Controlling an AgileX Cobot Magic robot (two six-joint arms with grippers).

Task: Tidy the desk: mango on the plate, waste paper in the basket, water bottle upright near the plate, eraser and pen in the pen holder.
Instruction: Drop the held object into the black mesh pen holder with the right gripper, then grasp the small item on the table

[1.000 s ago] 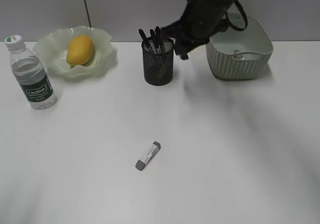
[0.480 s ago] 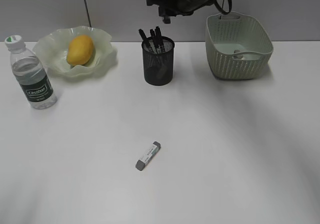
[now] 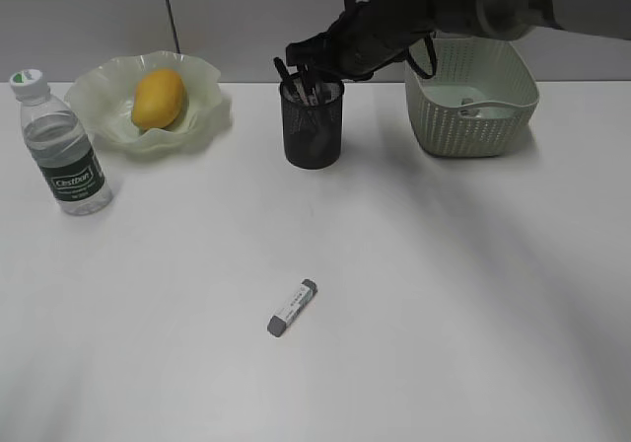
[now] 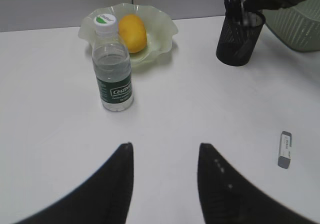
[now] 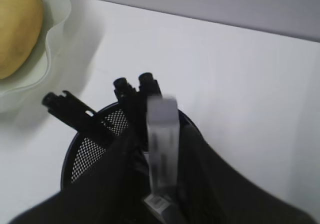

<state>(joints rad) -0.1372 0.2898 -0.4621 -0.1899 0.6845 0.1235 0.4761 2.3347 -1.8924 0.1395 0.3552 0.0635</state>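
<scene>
Standing in one pen holder: three pens.

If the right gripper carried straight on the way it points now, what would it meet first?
Most likely the pen holder: the right gripper, with an eraser between its fingers, points down at the holder's open mouth beside the pens. Depth is unclear, so it might clip those pens first.

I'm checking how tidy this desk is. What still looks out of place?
One eraser lies loose in the open middle of the desk, far from the pen holder. The mango sits on the plate, and the water bottle stands upright beside it.
</scene>
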